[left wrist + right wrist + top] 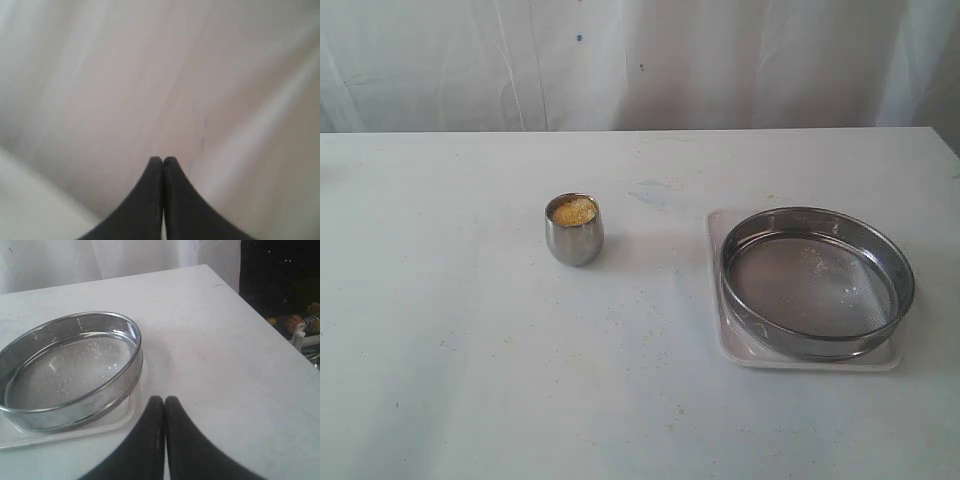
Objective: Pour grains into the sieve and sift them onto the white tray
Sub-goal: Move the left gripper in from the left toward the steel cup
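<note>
Grains (573, 211) — a fine yellow-gold mass with paler flecks — fill a small rounded steel cup (574, 242) nearly to its rim. The cup stands upright on the white table (470, 360), left of centre in the exterior view and well apart from the other two vessels.

The sieve (817, 283), a wide, shallow steel ring with a fine mesh floor, sits on the white tray (740, 352) toward the right of the table. The ring covers most of the tray, so that only the tray's low rim and rounded corners show around it, widest along the near and left sides. On the mesh lie a few scattered pale specks, too small to tell apart; elsewhere the grey weave shows through. The sieve's wall is bright and reflective, with a raised band running round it part-way up. Behind the table hangs a white curtain (620, 60).

My right gripper (164, 399) shows in its wrist view as two dark fingers pressed together tip to tip. It is held over the table just beside the tray's rim and, as far as I can tell, touches neither tray nor sieve. My left gripper (163, 160) is likewise pressed together — its fingers meet along their length — over a pale, blurred surface that I cannot identify.
</note>
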